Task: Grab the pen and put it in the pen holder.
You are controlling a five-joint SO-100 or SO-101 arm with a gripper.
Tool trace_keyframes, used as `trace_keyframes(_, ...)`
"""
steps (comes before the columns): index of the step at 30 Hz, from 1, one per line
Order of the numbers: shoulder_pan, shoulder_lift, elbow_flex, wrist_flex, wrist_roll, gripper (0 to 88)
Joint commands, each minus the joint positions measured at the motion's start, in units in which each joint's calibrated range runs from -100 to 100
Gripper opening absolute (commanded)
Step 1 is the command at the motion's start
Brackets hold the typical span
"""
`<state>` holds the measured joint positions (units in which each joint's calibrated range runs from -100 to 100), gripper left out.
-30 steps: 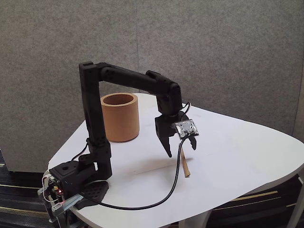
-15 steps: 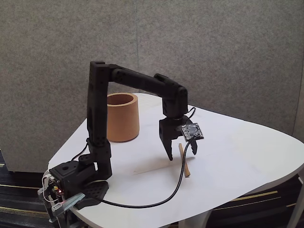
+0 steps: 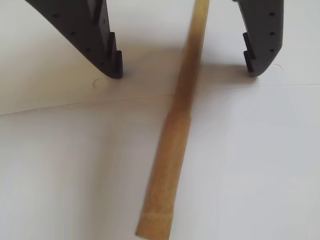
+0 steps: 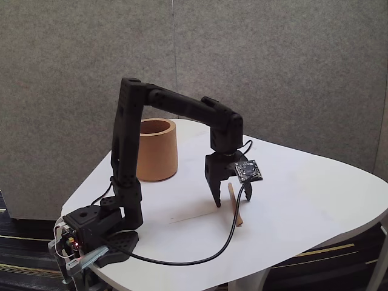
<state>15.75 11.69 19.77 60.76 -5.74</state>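
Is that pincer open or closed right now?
Open. In the wrist view the pincer has its two fingers spread wide, with the pen lying on the table between them, untouched.

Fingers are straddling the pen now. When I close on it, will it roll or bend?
The pen looks like a straight, rigid wooden stick, so bending seems unlikely. It looks thin and light, lying flat on the smooth white table, so it may skid or roll if one finger touches first.

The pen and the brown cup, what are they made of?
The pen looks like bare wood: tan, matte, faintly grainy, no shine. The brown cup looks like thick cardboard or pressed paper: dull, even brown, with a thick rim. It could also be matte plastic.
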Motion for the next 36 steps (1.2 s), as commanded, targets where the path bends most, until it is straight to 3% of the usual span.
trace_keyframes(1, -0.09, 0.8, -0.36, -0.42, -0.29, 34.9)
trace_keyframes(8, -0.09, 0.96, 0.45, -0.51, -0.29, 31.4)
trace_keyframes(10, -0.09, 1.04, 0.45, -0.51, -0.29, 21.8)
trace_keyframes(13, -0.23, 1.86, 0.09, -0.42, -0.29, 0.0)
trace_keyframes(32, -0.09, 1.21, -0.18, 0.85, -0.29, 0.7)
trace_keyframes(36, -0.16, -5.54, -2.17, 1.95, -0.29, 0.7)
